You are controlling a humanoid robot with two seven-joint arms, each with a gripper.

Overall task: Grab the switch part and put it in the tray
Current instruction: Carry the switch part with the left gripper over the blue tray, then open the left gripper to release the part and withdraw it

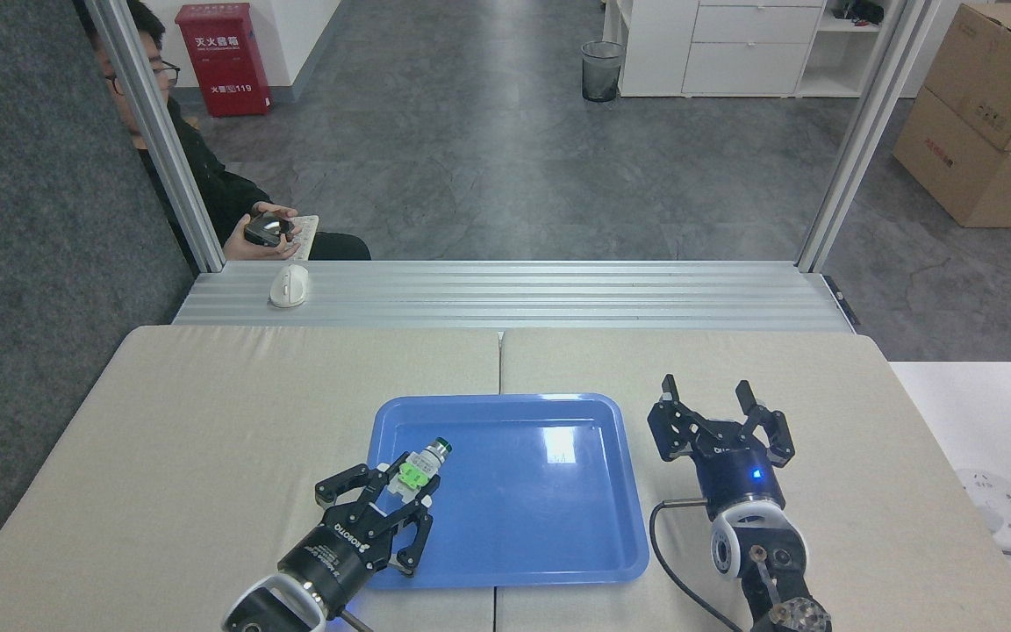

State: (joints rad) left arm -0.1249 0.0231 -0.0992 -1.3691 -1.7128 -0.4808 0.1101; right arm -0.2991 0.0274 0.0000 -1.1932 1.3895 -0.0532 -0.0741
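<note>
Left claw [402,493] clamps the switch part [418,466] over the tray's [558,562] left side, ready for release; right claw [718,405] idles, fingers apart.
</note>
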